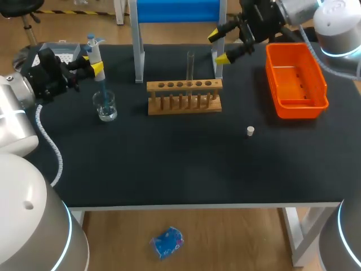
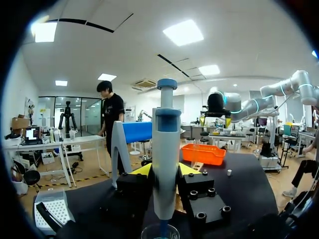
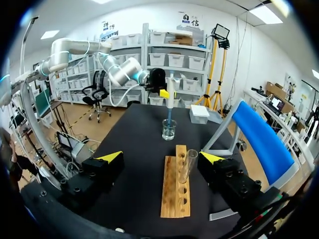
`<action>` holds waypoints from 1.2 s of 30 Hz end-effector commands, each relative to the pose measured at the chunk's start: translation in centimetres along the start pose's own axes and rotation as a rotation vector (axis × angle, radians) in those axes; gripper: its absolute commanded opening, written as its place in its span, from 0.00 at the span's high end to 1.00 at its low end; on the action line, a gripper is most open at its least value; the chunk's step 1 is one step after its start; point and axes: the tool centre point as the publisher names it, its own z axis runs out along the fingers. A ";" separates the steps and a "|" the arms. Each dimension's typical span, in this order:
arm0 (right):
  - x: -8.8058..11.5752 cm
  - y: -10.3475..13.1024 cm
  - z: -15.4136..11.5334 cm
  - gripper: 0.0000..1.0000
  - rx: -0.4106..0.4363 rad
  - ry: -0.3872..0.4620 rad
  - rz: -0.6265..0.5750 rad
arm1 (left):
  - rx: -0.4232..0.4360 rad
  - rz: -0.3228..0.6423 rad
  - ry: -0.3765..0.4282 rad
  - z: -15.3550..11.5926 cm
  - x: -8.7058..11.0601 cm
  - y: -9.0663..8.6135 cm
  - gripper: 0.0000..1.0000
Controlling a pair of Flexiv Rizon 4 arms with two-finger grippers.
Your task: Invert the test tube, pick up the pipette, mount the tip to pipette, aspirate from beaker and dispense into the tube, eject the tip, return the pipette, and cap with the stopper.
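The stopper [image 1: 250, 131] lies alone right of the middle of the bench [image 1: 169, 164]. Toward the left edge stands the beaker [image 1: 105, 105]. The pipette [image 1: 95, 52] is upright with its lower end dipped in the beaker, clamped in the left gripper [image 1: 95, 64]. At mid-bench the rack [image 1: 184, 96] holds the tube [image 1: 190, 66] upright. An orange tray [image 1: 302, 106] sits near the right edge. By the back edge the right gripper [image 1: 219, 47] hangs spread wide, grasping nothing — near the tube, not touching it.
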 end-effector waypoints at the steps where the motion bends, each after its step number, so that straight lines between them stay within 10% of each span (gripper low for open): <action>1: -0.6 -0.9 0.4 0.00 0.000 0.001 -0.005 | -0.001 -0.001 -0.001 0.0 0.0 -0.1 1.00; 36: -2.6 -3.8 2.7 0.00 0.052 0.037 0.016 | -0.001 -0.001 -0.001 0.0 0.0 -0.1 1.00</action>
